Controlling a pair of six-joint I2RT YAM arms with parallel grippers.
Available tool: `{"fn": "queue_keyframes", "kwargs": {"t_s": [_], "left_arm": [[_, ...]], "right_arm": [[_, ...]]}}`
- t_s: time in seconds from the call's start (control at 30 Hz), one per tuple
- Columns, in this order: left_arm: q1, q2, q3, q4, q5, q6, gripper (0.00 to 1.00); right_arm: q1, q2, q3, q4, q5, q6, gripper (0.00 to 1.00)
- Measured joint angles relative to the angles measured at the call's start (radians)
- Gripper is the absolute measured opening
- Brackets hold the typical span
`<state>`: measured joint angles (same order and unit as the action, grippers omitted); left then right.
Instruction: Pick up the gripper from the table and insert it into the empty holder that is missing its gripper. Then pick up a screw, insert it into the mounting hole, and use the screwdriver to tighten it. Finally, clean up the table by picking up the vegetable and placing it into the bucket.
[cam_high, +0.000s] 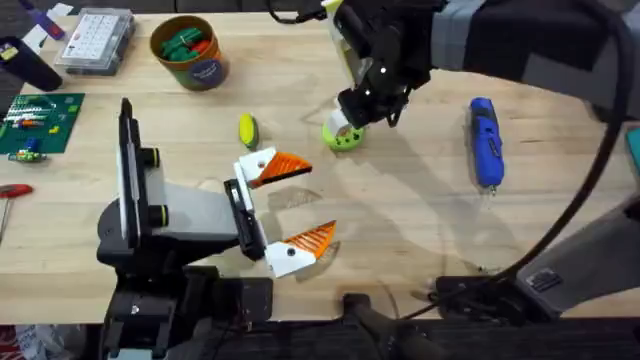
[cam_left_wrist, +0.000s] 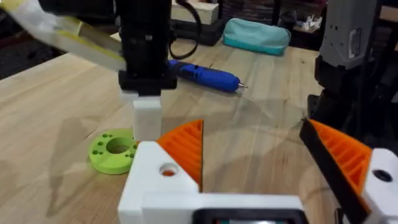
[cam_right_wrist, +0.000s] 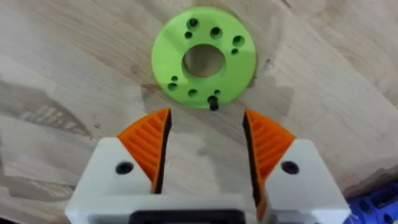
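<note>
A green disc (cam_right_wrist: 203, 59) with a centre hole and several rim holes lies flat on the table, and a small black screw (cam_right_wrist: 213, 103) stands in one rim hole. My right gripper (cam_right_wrist: 205, 146) hovers open just beside the disc (cam_high: 345, 137), nothing between its orange pads. My left gripper (cam_high: 318, 200) rests open, wide apart, a little nearer the front edge. The blue screwdriver (cam_high: 485, 140) lies to the right. The yellow vegetable (cam_high: 247, 128) lies left of the disc. The orange bucket (cam_high: 188, 52) stands at the back left. The task's loose gripper sits in its holder on my left arm.
A clear compartment box (cam_high: 95, 40) sits left of the bucket, which holds green and red items. A green circuit board (cam_high: 35, 125) and a red tool handle (cam_high: 10, 190) lie at the left edge. A teal pouch (cam_left_wrist: 256, 34) lies beyond the screwdriver (cam_left_wrist: 205, 76).
</note>
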<state>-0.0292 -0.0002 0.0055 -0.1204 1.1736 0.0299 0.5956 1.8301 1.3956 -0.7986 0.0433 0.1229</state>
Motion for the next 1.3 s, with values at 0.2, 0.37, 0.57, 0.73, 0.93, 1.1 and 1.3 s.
{"fn": "queue_keyframes", "kwargs": {"t_s": [0.2,0.37,0.57,0.73,0.93,1.1,1.3], "left_arm": [[0.000,0.000,0.000,0.000,0.000,0.000,0.986],[0.000,0.000,0.000,0.000,0.000,0.000,0.986],[0.000,0.000,0.000,0.000,0.000,0.000,0.986],[0.000,0.000,0.000,0.000,0.000,0.000,0.986],[0.000,0.000,0.000,0.000,0.000,0.000,0.986],[0.000,0.000,0.000,0.000,0.000,0.000,0.986],[0.000,0.000,0.000,0.000,0.000,0.000,0.986]], "right_arm": [[-0.008,0.009,0.000,-0.011,0.000,-0.004,0.669],[-0.011,0.028,-0.001,-0.002,0.000,-0.004,0.669],[-0.015,0.043,-0.002,0.003,0.000,-0.004,0.669],[-0.016,0.073,-0.004,0.003,0.000,-0.002,0.669],[-0.016,0.075,-0.005,0.003,-0.010,0.003,0.547],[-0.015,0.075,-0.005,0.004,-0.022,0.005,0.389],[-0.016,0.075,-0.005,0.002,-0.024,0.004,0.327]]}}
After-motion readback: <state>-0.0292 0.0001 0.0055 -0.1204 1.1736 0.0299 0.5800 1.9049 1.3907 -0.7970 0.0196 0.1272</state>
